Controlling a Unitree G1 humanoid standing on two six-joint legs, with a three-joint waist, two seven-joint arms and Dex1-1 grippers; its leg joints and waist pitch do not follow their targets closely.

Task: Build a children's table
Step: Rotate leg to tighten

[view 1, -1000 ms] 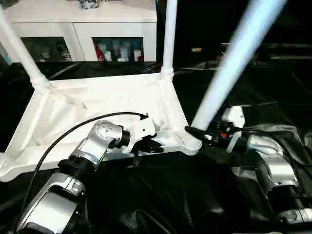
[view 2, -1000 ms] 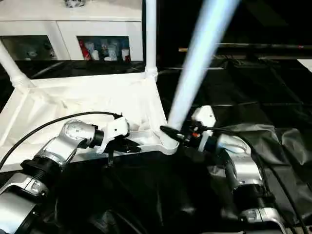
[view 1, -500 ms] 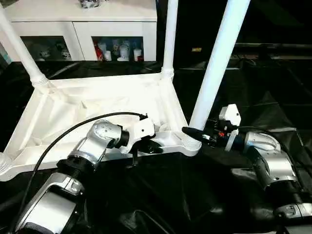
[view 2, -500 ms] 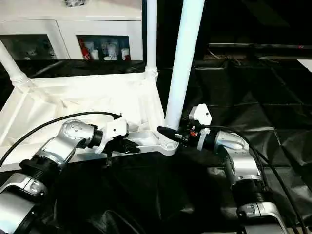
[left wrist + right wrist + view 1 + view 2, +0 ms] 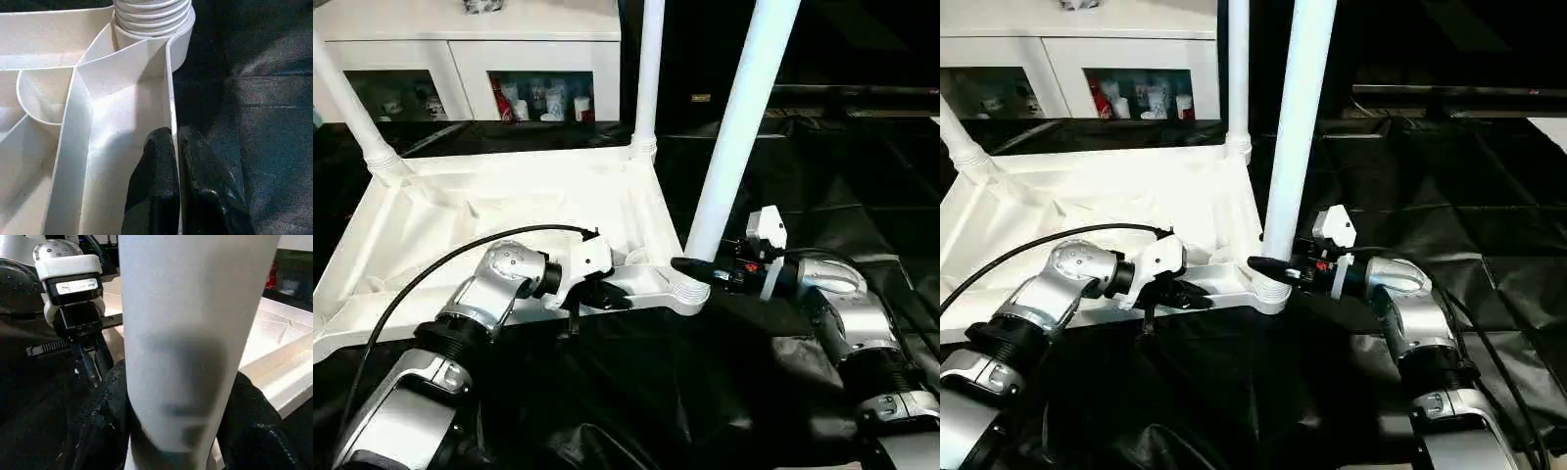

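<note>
we've got open black plastic sheeting point(image 5: 636, 392) between our two arms, easy room there. the upturned white plastic children's table point(image 5: 509, 211) blocks the left side, its tall white round legs point(image 5: 740, 127) fence the corners, and the white glass-door cabinet point(image 5: 470, 59) walls off the back.

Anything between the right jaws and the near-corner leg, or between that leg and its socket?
Nothing visible. The right gripper already has its jaws around the leg just above the base, and the leg stands in the corner socket of the upturned tabletop.
</note>
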